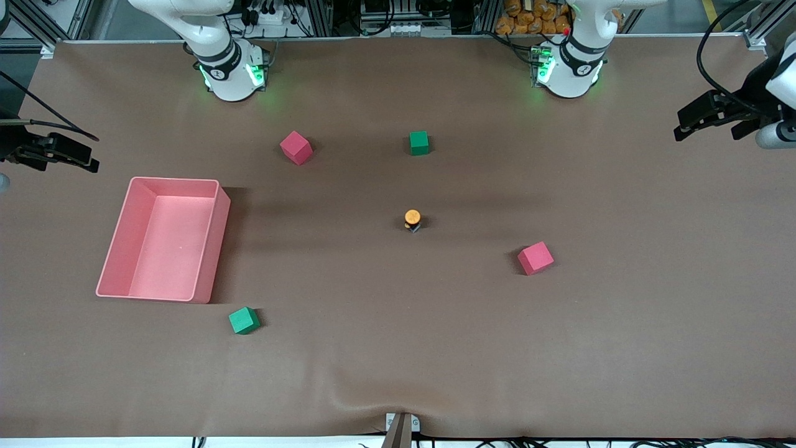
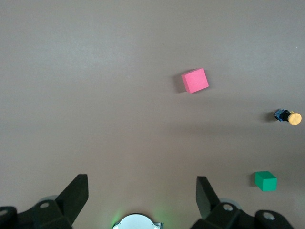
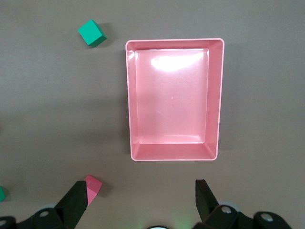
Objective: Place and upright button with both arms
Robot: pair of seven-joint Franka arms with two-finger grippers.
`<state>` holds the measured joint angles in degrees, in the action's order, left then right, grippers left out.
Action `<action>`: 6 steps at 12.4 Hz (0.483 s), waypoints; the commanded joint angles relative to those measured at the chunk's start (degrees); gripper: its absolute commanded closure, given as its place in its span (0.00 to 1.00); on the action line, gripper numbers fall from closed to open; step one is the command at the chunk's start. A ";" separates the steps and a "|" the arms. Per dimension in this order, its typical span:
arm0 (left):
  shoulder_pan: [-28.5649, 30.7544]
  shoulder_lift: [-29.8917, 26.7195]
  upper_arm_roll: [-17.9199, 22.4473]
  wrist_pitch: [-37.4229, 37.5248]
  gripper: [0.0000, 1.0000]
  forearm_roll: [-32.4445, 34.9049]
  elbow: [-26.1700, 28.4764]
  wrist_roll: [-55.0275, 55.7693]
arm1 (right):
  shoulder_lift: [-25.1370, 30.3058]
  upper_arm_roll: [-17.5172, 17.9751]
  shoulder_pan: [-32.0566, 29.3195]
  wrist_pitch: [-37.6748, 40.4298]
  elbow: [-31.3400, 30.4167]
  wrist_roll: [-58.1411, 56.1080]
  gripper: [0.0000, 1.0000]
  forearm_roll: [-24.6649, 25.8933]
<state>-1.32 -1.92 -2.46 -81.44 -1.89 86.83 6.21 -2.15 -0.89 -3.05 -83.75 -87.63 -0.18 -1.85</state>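
The button (image 1: 412, 219) sits mid-table with its round orange cap on top of the small black body. It also shows in the left wrist view (image 2: 288, 117), off to the side of the fingers. My left gripper (image 1: 690, 121) hangs high over the left arm's end of the table; in its wrist view (image 2: 141, 191) it is open and empty. My right gripper (image 1: 78, 155) hangs high over the right arm's end, near the pink bin (image 1: 208, 249); in its wrist view (image 3: 140, 195) it is open and empty. Both are well away from the button.
The open pink bin (image 3: 218, 100) is empty. A pink cube (image 1: 295, 147) and a green cube (image 1: 419, 142) lie nearer the robot bases. Another pink cube (image 1: 535, 258) lies toward the left arm's end. A green cube (image 1: 244, 320) lies by the bin's near corner.
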 commanded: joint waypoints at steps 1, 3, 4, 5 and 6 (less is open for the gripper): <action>-0.17 2.09 1.40 0.14 0.00 -0.65 -1.92 -1.20 | -0.22 0.01 -0.20 0.51 0.80 0.00 0.00 -0.08; -0.43 1.92 1.40 0.14 0.00 0.13 -2.89 -1.12 | -0.31 0.01 -0.20 0.51 0.80 0.00 0.00 -0.08; -0.43 1.92 1.49 0.14 0.00 0.31 -3.15 -1.20 | -0.22 0.01 -0.20 0.51 0.71 0.00 0.00 -0.08; -0.35 2.01 1.58 0.14 0.00 0.31 -3.15 -1.20 | -0.31 0.01 -0.20 0.51 0.80 0.00 0.00 -0.08; -0.35 2.01 2.19 0.14 0.00 0.14 -3.15 -1.29 | -0.22 0.01 -0.20 0.51 0.80 0.00 0.00 -0.08</action>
<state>-1.33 -0.39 -1.28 -81.79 -1.97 85.06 5.99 -2.15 -0.90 -3.06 -83.75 -87.63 -0.18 -1.85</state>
